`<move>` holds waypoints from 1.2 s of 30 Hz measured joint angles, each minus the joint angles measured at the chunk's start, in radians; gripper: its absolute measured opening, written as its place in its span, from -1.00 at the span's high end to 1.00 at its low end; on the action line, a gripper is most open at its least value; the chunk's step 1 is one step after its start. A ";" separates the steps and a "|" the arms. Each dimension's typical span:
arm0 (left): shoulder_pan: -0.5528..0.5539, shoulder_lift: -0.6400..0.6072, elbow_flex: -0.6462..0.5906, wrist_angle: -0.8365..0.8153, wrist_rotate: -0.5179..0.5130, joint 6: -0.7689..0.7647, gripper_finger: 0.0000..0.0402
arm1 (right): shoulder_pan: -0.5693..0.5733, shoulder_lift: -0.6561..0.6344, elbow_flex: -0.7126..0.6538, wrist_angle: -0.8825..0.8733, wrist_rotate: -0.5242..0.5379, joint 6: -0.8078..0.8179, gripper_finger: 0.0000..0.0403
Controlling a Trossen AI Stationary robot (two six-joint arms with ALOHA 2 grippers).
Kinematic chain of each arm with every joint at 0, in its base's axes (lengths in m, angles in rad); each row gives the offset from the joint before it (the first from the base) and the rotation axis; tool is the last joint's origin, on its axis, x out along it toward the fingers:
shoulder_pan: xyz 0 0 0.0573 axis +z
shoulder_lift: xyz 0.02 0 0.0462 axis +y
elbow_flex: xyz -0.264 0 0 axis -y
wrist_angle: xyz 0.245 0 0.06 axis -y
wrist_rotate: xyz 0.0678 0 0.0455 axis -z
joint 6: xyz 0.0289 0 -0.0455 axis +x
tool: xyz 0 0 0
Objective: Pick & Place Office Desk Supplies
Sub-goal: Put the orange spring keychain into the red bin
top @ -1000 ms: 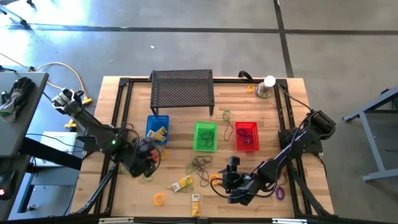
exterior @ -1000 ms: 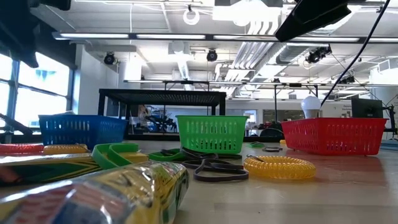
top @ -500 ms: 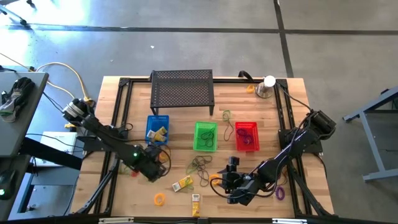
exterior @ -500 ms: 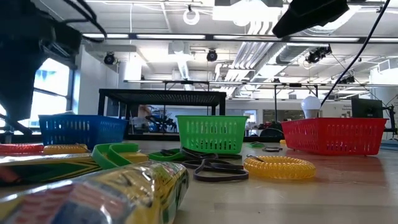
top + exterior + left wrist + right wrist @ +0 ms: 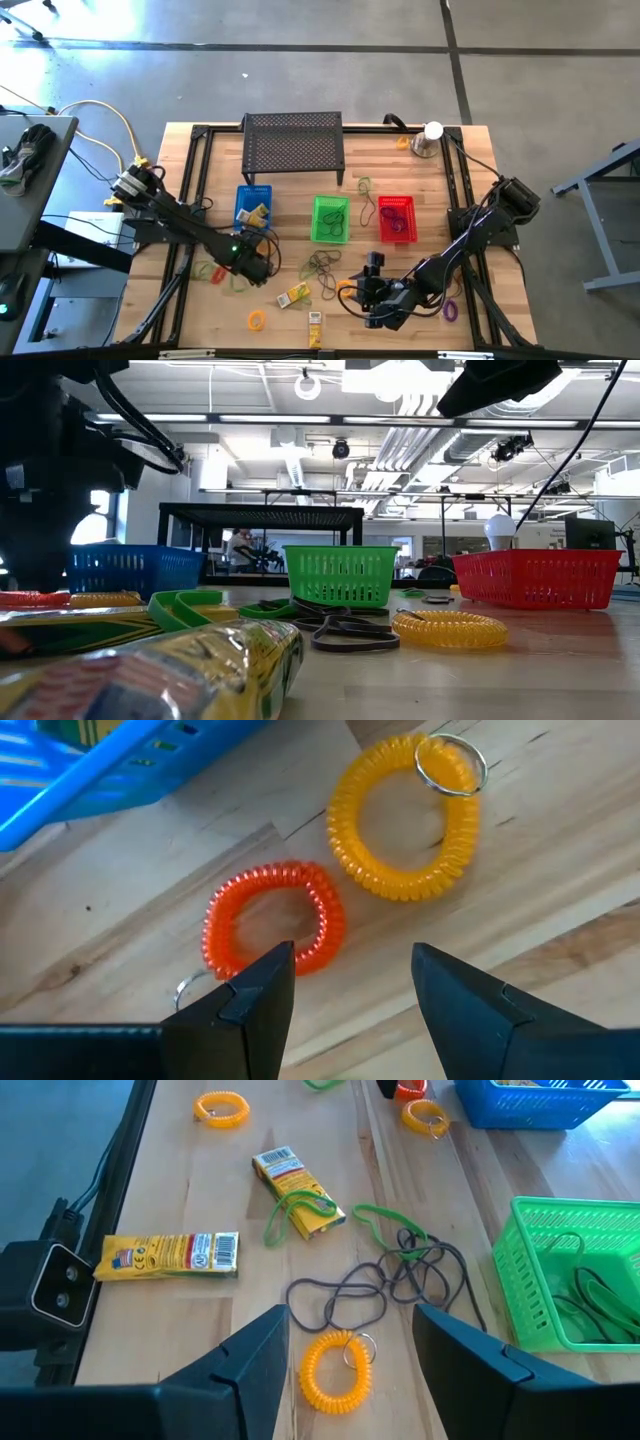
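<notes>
— So where is your left pincer [image 5: 345, 982] now?

— Low over the table [image 5: 520, 900], fingers apart and empty, beside the blue basket [image 5: 95, 765]. One fingertip [image 5: 262, 982] overlaps the red coil loop [image 5: 272, 920]; the yellow coil loop [image 5: 410, 815] lies just beyond.

— What worries you?

— Closing off-centre. I may pinch only the loop's edge, and the springy coil could squirt out or knock the yellow one.

— And the right pincer [image 5: 350, 1342]?

— Waiting open above another yellow coil [image 5: 332, 1371] near the dark bands [image 5: 375, 1285] and the yellow packets [image 5: 170, 1255].
</notes>
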 joint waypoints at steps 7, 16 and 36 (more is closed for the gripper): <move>0.020 0.062 0.002 0.000 0.005 0.022 0.03 | 0.000 0.000 0.000 0.000 0.000 0.000 -0.01; 0.082 0.092 0.003 0.018 0.073 0.107 0.20 | 0.000 0.000 0.000 0.000 -0.001 0.000 -0.01; -0.066 0.026 0.082 0.053 -0.054 -0.019 0.96 | 0.000 0.000 0.000 -0.009 -0.034 -0.013 -0.01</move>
